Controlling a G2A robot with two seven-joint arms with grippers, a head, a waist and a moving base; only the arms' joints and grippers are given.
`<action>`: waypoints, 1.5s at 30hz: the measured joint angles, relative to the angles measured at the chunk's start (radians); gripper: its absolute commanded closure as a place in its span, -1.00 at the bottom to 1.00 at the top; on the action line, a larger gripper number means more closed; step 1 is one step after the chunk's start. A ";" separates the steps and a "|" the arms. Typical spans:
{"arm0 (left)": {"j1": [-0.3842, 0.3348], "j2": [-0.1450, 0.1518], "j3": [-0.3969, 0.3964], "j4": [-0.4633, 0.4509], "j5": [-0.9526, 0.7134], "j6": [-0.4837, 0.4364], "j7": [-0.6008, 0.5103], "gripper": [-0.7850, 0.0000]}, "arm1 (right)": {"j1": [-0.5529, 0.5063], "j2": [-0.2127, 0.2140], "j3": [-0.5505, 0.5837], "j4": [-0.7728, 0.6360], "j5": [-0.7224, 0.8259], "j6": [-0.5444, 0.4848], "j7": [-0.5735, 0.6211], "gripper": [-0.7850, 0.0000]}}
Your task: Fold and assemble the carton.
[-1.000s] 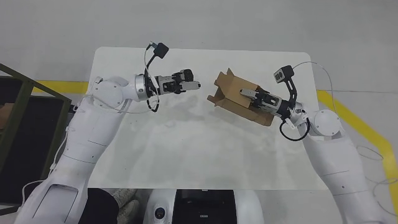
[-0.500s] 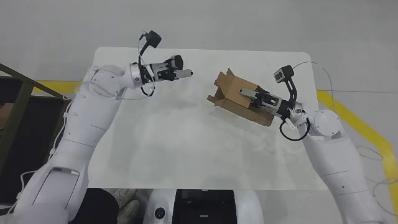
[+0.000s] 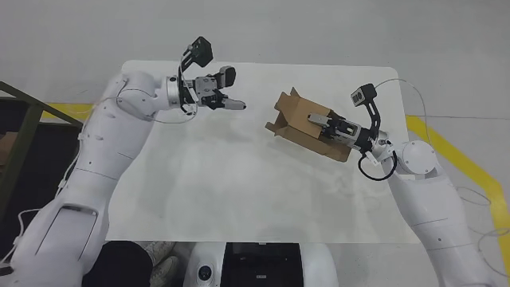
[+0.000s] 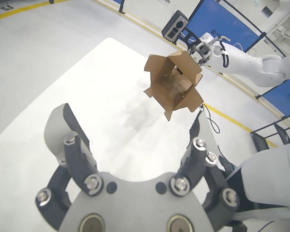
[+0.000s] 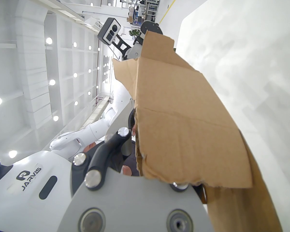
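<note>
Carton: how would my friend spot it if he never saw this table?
Find the white table, then the right end effector above it. The carton is the box gripped there, its open end and loose flaps facing the left end effector. It is the only brown cardboard thing there.

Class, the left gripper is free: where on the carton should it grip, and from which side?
Probably a splayed flap at the carton's open end, approached from the table's middle. That end faces the open left gripper, and the flaps stick out as thin edges; the right gripper holds the opposite end.
</note>
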 measured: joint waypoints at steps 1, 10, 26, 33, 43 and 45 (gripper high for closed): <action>0.005 0.005 0.000 -0.022 0.029 0.000 0.018 -1.00 | 0.000 0.000 0.000 0.000 0.000 0.000 0.000 1.00; 0.061 0.065 0.046 -0.141 0.448 0.000 0.407 -1.00 | 0.000 0.000 0.000 0.000 0.000 0.000 0.000 1.00; 0.045 0.095 0.092 -0.110 0.636 0.000 0.663 -1.00 | 0.000 0.000 0.000 0.000 0.000 0.000 0.000 1.00; 0.061 0.094 0.089 -0.107 0.670 0.068 0.639 -1.00 | 0.000 0.000 0.000 0.000 0.000 0.000 0.000 1.00; 0.020 0.094 0.134 -0.001 0.891 -0.002 0.708 -1.00 | 0.000 0.000 0.000 0.000 0.000 0.000 0.000 1.00; 0.012 0.097 0.161 0.016 0.944 0.000 0.757 -1.00 | 0.000 0.000 0.000 0.000 0.000 0.000 0.000 1.00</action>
